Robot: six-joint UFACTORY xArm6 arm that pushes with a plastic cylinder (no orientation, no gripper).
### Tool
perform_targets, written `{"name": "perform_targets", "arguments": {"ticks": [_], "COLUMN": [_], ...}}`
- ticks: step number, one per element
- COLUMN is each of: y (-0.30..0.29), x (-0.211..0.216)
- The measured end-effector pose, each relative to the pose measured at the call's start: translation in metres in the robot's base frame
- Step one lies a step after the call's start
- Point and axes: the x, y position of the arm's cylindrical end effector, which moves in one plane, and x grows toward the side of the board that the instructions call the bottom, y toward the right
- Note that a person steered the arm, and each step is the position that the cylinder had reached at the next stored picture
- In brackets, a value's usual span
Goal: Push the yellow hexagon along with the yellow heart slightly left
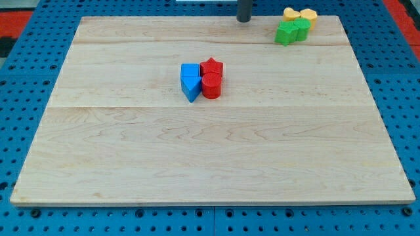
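The yellow heart (291, 13) and the yellow hexagon (308, 16) sit side by side at the view's top right corner of the wooden board (210, 151). The heart is on the left, the hexagon on the right, touching. Two green blocks (292, 31) lie just below them, touching them. My tip (243, 19) is at the view's top edge, left of the yellow heart and apart from it by nearly two blocks' widths.
A blue cube (189, 71), a blue triangular block (191, 86), a red star (211, 66) and a red cylinder (211, 85) form a tight cluster near the board's middle. The board rests on a blue perforated table (20, 216).
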Motion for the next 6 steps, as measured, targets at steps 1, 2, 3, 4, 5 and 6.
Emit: {"name": "perform_targets", "arguments": {"ticks": [1,2,3,4,5,6], "y": [0.015,-0.01,-0.024,-0.006,0.016,0.111], "x": [-0.002,0.004,0.046,0.105,0.147,0.142]}}
